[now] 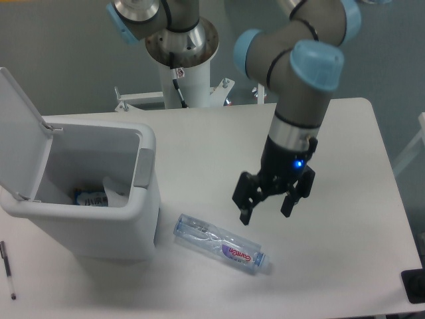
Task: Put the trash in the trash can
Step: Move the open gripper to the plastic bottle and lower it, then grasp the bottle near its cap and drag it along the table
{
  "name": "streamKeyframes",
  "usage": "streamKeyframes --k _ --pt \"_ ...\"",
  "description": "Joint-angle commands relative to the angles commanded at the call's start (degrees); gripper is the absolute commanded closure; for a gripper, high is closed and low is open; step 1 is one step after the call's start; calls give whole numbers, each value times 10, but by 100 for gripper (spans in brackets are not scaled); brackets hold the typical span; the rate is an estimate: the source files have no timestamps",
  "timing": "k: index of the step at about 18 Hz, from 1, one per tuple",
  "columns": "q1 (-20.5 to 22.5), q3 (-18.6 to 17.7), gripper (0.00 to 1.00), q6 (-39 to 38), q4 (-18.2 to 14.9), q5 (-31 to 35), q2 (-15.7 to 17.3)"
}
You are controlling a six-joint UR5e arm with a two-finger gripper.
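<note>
A clear plastic bottle (221, 243) with a pink-and-blue label lies on its side on the white table, just right of the trash can (93, 232). The can's lid is flipped up at the left, and a crumpled white wrapper (113, 192) rests inside it beside a blue-printed item. My gripper (266, 213) hangs open well above and to the right of the bottle, with nothing between its fingers.
A thin black pen (7, 268) lies at the table's left edge, in front of the can. A dark object (413, 286) pokes in at the bottom right corner. The arm's base column (184, 73) stands behind the table.
</note>
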Motion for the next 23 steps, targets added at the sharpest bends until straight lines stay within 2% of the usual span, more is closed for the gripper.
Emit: streamKeyframes --k 4,7,17,23 --pt "-25 53 0 -69 -48 56 -59" --pt "-33 97 0 -113 -92 67 -96" --pt "-57 115 0 -201 -92 130 -153" --pt "-65 112 0 -251 -93 135 -165"
